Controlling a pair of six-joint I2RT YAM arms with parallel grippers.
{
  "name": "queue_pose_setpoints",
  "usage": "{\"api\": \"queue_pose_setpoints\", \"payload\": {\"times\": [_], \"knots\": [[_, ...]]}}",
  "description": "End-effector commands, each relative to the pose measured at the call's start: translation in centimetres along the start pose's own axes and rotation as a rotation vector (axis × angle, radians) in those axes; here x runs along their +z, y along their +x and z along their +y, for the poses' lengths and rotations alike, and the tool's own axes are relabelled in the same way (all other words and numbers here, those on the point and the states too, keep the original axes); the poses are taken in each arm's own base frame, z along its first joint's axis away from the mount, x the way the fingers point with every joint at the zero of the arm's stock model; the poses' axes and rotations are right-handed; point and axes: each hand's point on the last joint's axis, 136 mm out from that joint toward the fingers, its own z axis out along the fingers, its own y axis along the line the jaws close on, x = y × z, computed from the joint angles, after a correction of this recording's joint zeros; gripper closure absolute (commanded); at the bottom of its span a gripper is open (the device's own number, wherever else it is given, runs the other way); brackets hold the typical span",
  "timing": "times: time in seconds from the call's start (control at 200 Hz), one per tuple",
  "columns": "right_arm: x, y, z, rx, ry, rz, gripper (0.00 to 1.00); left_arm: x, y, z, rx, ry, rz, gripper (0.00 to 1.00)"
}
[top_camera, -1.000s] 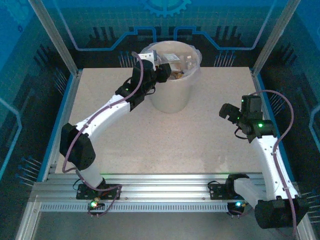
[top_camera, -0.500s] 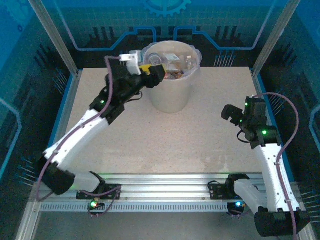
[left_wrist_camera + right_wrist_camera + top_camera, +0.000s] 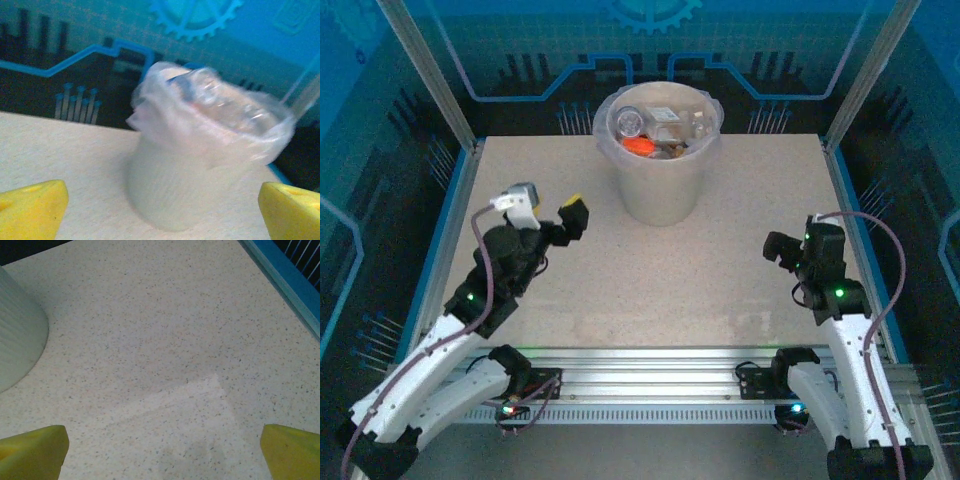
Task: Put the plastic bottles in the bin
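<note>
Pulled back since a second ago: left tool (image 3: 560, 220), off the bin (image 3: 660, 195) rim and out over the left half of the bench (image 3: 670, 290), toward the near-left corner. Also nudged toward the near edge: right arm, with right tool (image 3: 782, 248) in much the same pose. Newly showing at the left of the pile: an orange-red label (image 3: 642, 146).

Piled inside the bin: plastic bottles (image 3: 655, 135), mostly clear and crumpled, count not readable. Bin upright at the middle of the far edge, lined with a clear bag (image 3: 712, 118) folded over the rim. Left wrist view blurred, but bin (image 3: 190, 195) dead ahead, bag bunched round the lip, clear plastic inside.

Left tool well apart from the bin, aimed at it, jaws spread wide, yellow pads (image 3: 32, 207) at both lower corners of the wrist view, empty. Right tool near the right edge, about mid-depth, jaws equally wide, pads (image 3: 30, 450) apart over bare bench (image 3: 175, 340), empty too. Bin wall (image 3: 17, 335) at the left of that view, blue edge rail (image 3: 280, 280) at top right.
</note>
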Motion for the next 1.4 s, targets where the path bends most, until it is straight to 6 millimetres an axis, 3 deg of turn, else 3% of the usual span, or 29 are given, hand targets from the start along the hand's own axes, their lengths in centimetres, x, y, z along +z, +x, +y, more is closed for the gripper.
{"api": "queue_pose_setpoints", "payload": {"times": [0.0, 0.22, 0.545, 1.081, 1.396], "knots": [[0.1, -1.7, -0.4, -0.025, 0.012, -0.138, 0.0, -1.2, 2.5, 4.7, 0.093, -0.183, -0.009, 0.01], [1.3, -0.3, 0.1, -0.079, -0.054, -0.239, 0.0, -1.7, 7.9, 8.5, 0.199, -0.265, -0.024, 0.01], [3.5, 1.4, 0.1, -0.153, -0.057, -0.281, 0.0, 0.4, 12.6, 10.6, 0.376, -0.302, 0.031, 0.01], [7.3, 0.8, 1.5, -0.166, -0.07, -0.23, 0.0, 3.1, 14.9, 15.5, 0.297, -0.311, 0.059, 0.01], [8.1, 0.3, 2.3, -0.215, -0.08, -0.224, 0.0, 6.0, 15.1, 15.4, 0.303, -0.251, 0.008, 0.01]]}}
